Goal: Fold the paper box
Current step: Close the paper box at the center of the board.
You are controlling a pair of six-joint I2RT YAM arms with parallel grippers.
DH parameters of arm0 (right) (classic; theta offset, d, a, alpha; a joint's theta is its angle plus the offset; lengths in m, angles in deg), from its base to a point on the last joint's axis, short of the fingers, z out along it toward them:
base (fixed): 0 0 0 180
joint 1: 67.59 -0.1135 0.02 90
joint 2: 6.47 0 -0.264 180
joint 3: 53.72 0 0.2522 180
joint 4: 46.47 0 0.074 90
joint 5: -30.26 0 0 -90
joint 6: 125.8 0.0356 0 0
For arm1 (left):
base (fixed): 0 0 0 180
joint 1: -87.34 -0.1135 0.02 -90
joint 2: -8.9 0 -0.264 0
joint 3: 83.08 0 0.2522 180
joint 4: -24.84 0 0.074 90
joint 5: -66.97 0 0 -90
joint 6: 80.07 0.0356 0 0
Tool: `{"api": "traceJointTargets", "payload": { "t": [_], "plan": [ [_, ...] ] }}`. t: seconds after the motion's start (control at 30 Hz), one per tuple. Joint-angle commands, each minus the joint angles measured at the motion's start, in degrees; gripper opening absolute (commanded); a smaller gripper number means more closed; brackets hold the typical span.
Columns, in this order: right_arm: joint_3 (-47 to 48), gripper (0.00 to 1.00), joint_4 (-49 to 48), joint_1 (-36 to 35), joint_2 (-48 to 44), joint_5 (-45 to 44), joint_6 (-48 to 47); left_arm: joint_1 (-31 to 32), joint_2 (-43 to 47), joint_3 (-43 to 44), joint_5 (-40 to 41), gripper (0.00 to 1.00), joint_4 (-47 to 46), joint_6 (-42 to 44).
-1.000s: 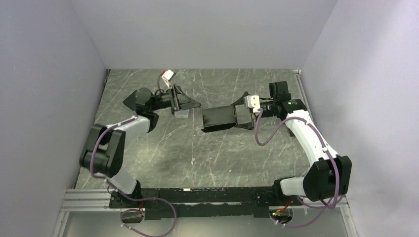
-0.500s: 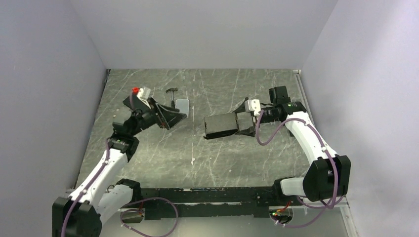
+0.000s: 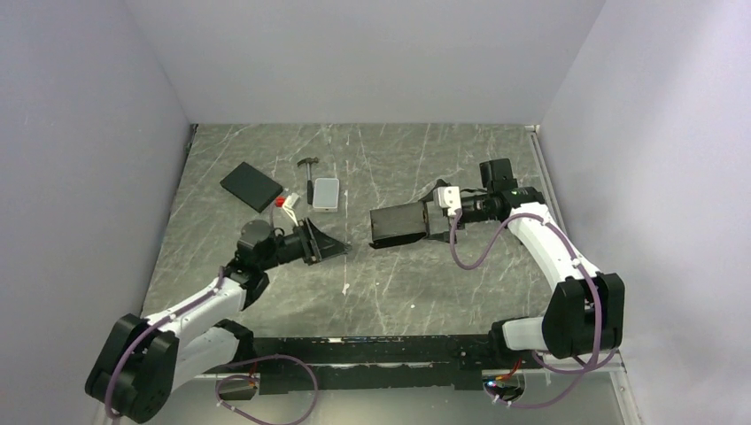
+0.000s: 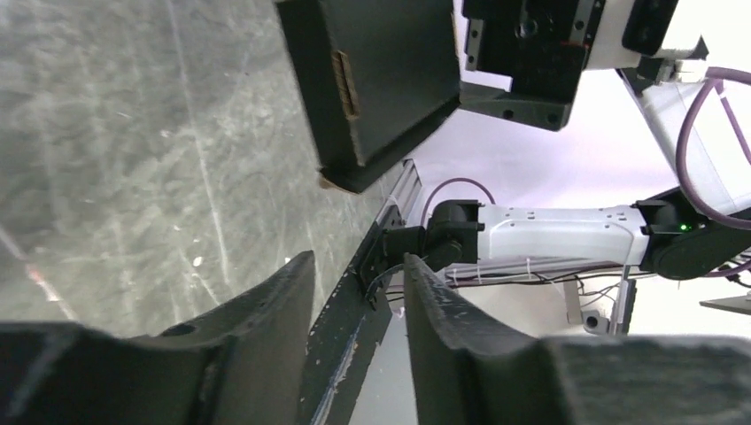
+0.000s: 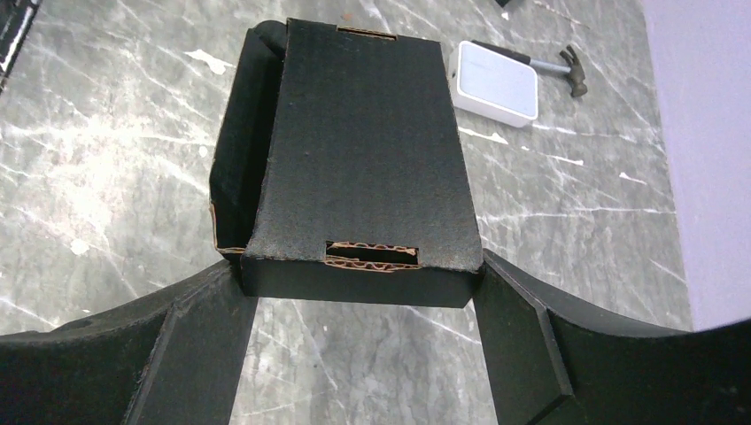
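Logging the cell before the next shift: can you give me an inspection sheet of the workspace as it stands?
Surface: grey marbled table, scratched white.
Job's things: paper box, black, partly folded, one side wall standing up, right of centre.
Clutter: black slab, small hammer and silver-grey case, far left of the table.
Hands: right hand closed on the box's near end; left hand open, empty, apart from the box.
Cables: purple cables looped along both arms, none on the box.
Surroundings: pale walls on three sides; nothing else seen.
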State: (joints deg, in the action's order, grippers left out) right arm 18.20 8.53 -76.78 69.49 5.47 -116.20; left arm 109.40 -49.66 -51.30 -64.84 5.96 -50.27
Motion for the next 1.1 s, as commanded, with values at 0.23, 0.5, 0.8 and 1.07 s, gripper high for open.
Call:
{"api": "traceJointTargets", "payload": {
  "t": [0.23, 0.5, 0.8, 1.07],
  "plan": [
    [-3.7, 0.00, -8.0, -1.8, 0.2, -2.8, 1.0, 16.1, -8.3, 1.7, 25.0, 0.40, -5.4, -9.2],
    [-5.4, 0.00, -9.7, -3.9, 0.4, -4.9, 1.1, 18.0, -17.1, 3.0, 29.2, 0.40, -10.9, -13.8],
    [-6.2, 0.00, -10.9, -4.7, 0.9, -6.3, 1.8, 18.7, -19.4, 3.9, 29.5, 0.28, -11.9, -14.9],
    [-6.2, 0.00, -11.3, -5.0, 1.0, -6.4, 2.4, 18.7, -18.7, 4.2, 29.1, 0.23, -10.5, -14.9]
  ]
}}
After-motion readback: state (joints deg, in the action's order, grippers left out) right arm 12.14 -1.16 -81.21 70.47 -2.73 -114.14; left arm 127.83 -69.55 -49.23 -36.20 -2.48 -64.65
